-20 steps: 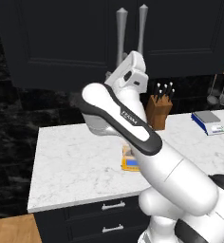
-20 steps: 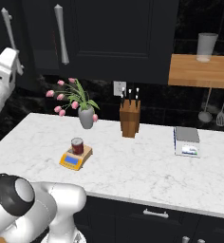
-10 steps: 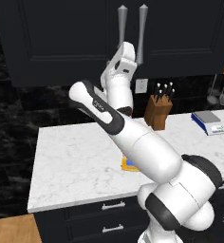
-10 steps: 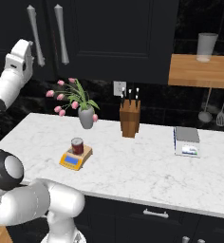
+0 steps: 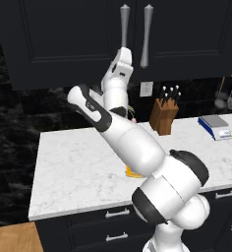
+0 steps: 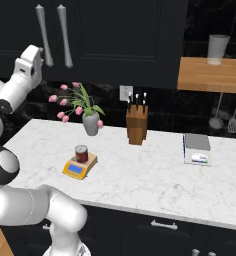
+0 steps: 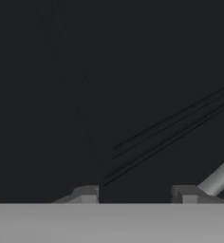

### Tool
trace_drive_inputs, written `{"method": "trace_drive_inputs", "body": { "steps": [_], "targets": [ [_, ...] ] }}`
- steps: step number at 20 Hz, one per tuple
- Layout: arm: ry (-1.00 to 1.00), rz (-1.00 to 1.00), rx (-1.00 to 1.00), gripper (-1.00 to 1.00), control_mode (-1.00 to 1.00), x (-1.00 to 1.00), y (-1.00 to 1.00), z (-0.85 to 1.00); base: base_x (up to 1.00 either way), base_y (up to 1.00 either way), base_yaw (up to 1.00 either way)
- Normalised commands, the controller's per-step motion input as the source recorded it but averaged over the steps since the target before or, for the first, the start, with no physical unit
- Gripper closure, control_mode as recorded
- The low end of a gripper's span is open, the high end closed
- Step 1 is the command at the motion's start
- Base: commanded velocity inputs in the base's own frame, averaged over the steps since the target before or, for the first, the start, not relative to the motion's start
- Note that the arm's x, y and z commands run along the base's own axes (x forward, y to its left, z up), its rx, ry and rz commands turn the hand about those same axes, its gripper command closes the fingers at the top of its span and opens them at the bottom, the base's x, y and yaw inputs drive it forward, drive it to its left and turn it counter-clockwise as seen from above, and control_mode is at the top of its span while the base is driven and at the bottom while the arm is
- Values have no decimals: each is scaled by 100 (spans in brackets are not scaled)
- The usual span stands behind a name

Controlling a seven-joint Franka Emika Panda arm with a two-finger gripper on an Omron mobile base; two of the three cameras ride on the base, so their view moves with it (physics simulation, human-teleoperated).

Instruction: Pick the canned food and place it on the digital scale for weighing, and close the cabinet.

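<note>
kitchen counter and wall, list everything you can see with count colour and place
canned food: 1, dark red, on the digital scale
digital scale: 1, yellow-orange, counter left
vase of flowers: 1, grey with pink blooms, behind the scale
knife block: 1, brown, counter middle
second scale: 1, white and blue, counter right
cabinet: 1, black, on wall, doors shut
cup: 1, grey, on wooden shelf
pincer: 1, open, against the cabinet door by a handle

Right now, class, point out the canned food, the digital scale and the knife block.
canned food [image 6: 81, 153], right base view, on its dark red side.
digital scale [image 6: 75, 169], right base view, on its blue display.
knife block [image 6: 136, 127], right base view, on its wooden front.
</note>
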Motion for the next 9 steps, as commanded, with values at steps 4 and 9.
{"method": "trace_drive_inputs", "body": {
  "steps": [4, 9],
  "targets": [
    [0, 0, 0, -100, -100, 66, -4, -3, 0, 0, 0],
    [0, 0, 3, -100, -100, -11, -31, 1, 0, 0, 0]
  ]
}}
